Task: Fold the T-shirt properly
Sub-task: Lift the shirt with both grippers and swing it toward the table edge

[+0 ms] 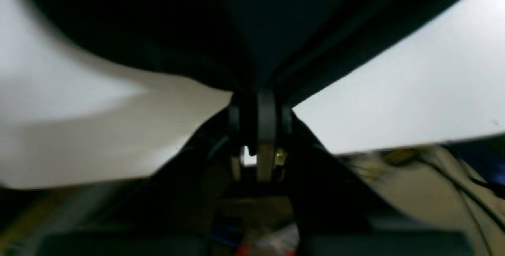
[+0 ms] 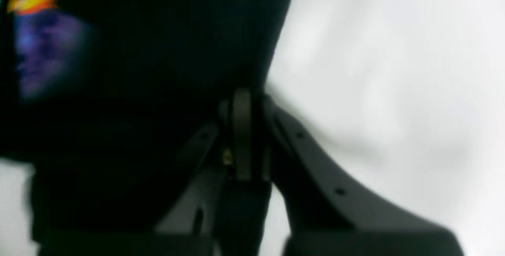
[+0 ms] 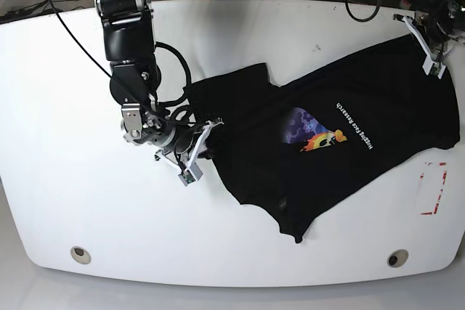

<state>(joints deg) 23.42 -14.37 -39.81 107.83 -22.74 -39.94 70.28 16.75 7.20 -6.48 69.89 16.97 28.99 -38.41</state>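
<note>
Black T-shirt (image 1: 252,31) cloth fills the left wrist view, pinched ahead of the clenched left gripper (image 1: 260,102). Right wrist view: the right gripper (image 2: 242,98) grasps a dark edge, the coloured graphic (image 2: 35,31) beyond. Base view: cloth stretched between both grippers over the white table (image 3: 73,179).

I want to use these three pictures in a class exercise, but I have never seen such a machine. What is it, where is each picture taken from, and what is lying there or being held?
It is a robot with two arms. One picture looks down on a white table; the other two come from cameras on the wrists, hence the blur. A black T-shirt with a coloured graphic lies crumpled, half spread. The right gripper, on the overhead picture's left, is shut on one edge. The left gripper, top right there, is shut on the opposite edge.
</note>
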